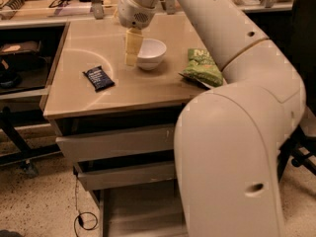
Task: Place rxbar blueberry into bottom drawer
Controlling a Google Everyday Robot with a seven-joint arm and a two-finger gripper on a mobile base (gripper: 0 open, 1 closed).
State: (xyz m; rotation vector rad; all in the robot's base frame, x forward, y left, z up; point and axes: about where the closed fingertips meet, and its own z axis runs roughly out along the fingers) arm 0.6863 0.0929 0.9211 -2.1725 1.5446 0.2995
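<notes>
The rxbar blueberry (98,78) is a small flat dark navy wrapper lying on the left part of the beige table top (74,43). My gripper (131,58) hangs above the table just left of the white bowl (150,53), to the right of the bar and apart from it, holding nothing that shows. The bottom drawer (140,211) is pulled open below the two upper drawers, its flat bottom bare, and my arm hides its right part.
A green crinkly chip bag (202,68) lies right of the bowl. The two upper drawers (116,142) are slightly open. My large white arm (232,147) fills the right side. A cable (84,218) lies on the floor at the left. Shelves stand behind.
</notes>
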